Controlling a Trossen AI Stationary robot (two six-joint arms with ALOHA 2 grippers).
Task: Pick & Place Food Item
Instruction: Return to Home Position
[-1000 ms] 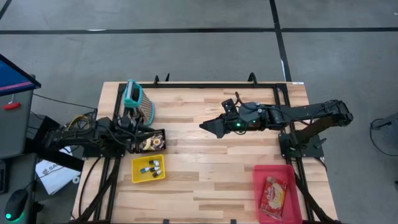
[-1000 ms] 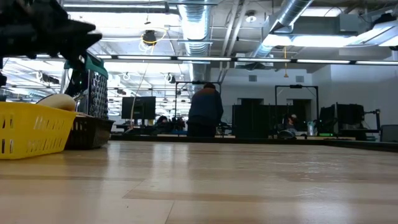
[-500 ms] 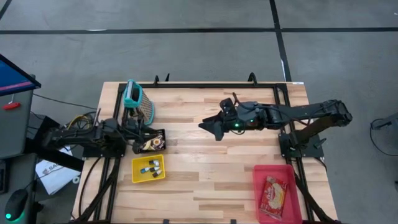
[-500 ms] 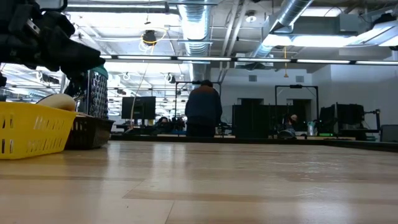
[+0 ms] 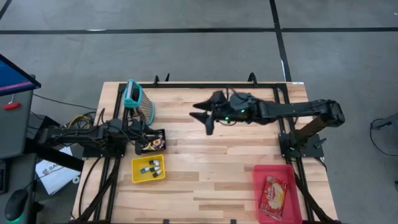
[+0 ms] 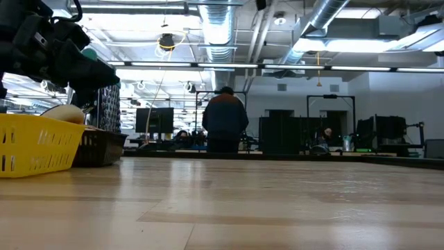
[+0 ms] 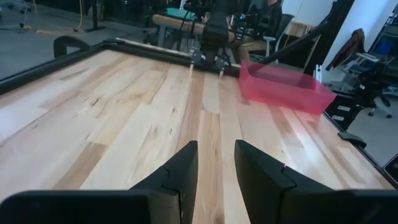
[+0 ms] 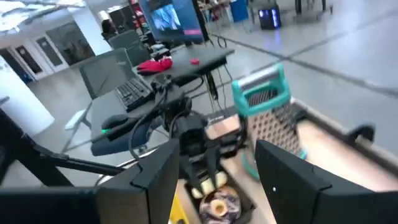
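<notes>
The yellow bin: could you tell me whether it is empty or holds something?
Not empty: the high view shows a few small bottles lying inside the yellow bin, with bare floor around them.

Industrial robotics lab: exposed ducts, monitor benches.

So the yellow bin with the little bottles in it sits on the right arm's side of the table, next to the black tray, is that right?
Not quite: the yellow bin with the little bottles sits on the left arm's side, next to the black tray. The high view shows it.
</notes>
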